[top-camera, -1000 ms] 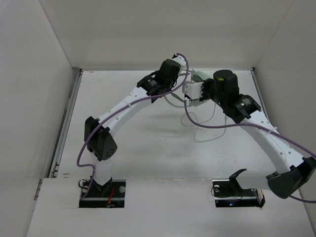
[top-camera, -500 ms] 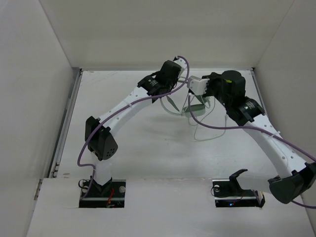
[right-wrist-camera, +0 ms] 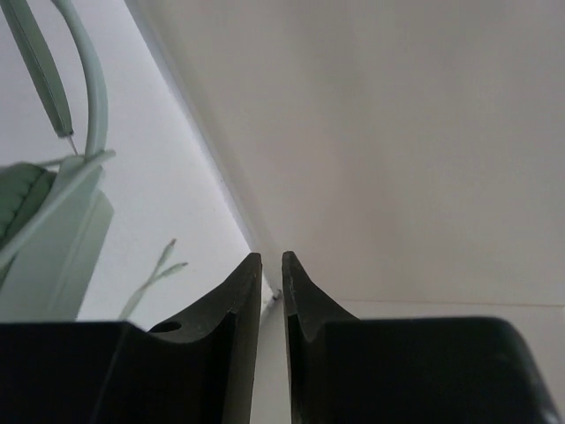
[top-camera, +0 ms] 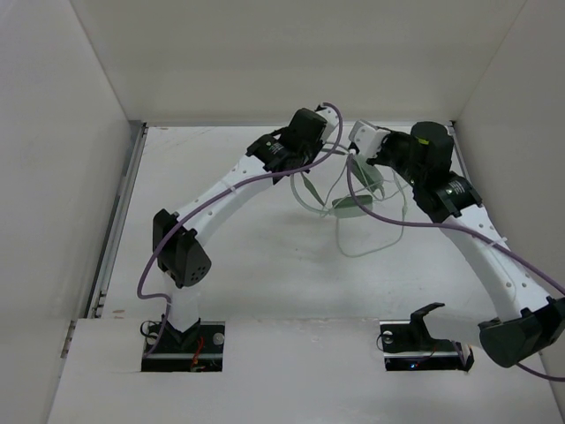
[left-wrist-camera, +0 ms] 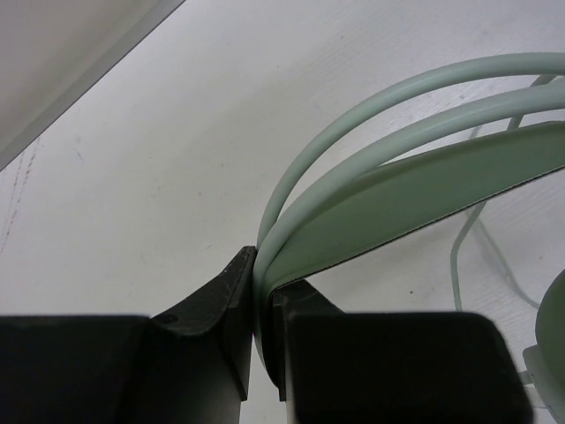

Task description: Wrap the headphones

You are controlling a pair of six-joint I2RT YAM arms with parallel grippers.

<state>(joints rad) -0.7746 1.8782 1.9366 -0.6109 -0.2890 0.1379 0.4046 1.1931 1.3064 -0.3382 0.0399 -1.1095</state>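
The mint-green headphones hang from my left gripper [left-wrist-camera: 256,265], which is shut on the thin headband [left-wrist-camera: 397,194]. In the top view the headband [top-camera: 308,189] and one cup [top-camera: 353,206] show between the two arms near the back of the table. The whitish cable [top-camera: 371,240] loops loosely on the table in front of them. My right gripper [right-wrist-camera: 272,261] is near the back wall, to the right of the headphones, its jaws slightly open and empty. A cup [right-wrist-camera: 22,199] and the cable's forked end [right-wrist-camera: 159,265] show to its left.
White walls enclose the table on the back and both sides; the back wall [right-wrist-camera: 397,132] is close in front of my right gripper. Purple arm cables [top-camera: 380,216] arc over the headphones. A metal strip [top-camera: 119,212] runs along the left edge.
My right gripper moved slightly up and back toward the wall. The cup has come into view. The left gripper held still.
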